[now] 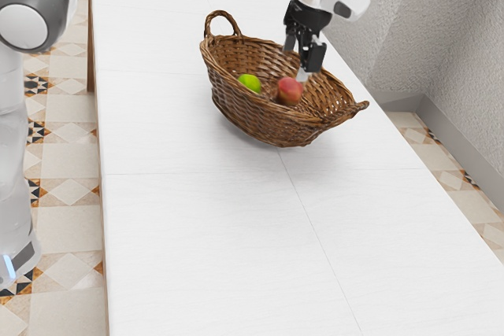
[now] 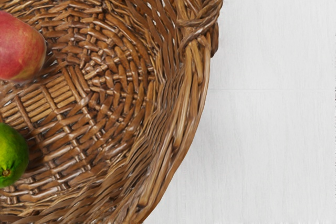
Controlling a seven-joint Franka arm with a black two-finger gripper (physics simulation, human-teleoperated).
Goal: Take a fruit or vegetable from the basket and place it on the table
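Observation:
The black gripper (image 1: 298, 62) hangs over the wicker basket (image 1: 236, 110), its fingers apart and nothing between them. Just below it in the exterior view lies a red fruit (image 1: 289, 92), on the basket's inside. A green fruit (image 1: 250, 83) rests in the basket too, toward the exterior view's left of the red one. From the hand, the red fruit (image 2: 20, 46) and the green fruit (image 2: 10, 155) appear as separate pieces on the woven bottom of the basket (image 2: 181, 124). Whether the gripper touches the red fruit cannot be told.
Looped handles (image 1: 223, 15) rise at the basket's two ends. The white table (image 1: 213, 226) extends around the basket and toward the exterior view's lower edge. A textured wall (image 1: 441, 45) stands beyond the table's far side.

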